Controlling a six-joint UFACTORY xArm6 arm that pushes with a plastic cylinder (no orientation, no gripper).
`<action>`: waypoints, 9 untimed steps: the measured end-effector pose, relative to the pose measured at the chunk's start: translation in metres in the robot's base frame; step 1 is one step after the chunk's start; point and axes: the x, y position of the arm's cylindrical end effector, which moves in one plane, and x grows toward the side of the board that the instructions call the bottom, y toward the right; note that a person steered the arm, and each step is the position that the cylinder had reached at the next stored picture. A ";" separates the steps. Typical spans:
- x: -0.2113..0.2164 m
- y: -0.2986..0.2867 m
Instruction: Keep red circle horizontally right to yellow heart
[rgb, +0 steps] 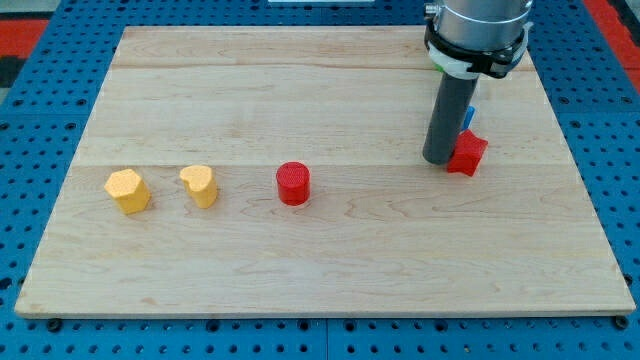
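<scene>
Where the dark rod comes down near the view's upper right, my tip (440, 160) rests on the pale wooden board (330, 270), touching a red angular block (467, 153) just to its right; it grips nothing, being a bare rod. Behind the rod a blue block (470, 113) peeks out, shape unclear. Well apart, toward the view's left, the red circle block (293, 184) sits right of the yellow heart block (200, 185), roughly level. Farther left lies a yellow hexagonal block (127, 191).

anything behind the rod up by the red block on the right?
A sliver of a blue block shows past the dark rod, above the red block beside my tip. The rod covers the rest, so its shape can't be made out.
</scene>
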 end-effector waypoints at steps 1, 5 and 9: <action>0.013 -0.035; 0.112 -0.221; 0.040 -0.175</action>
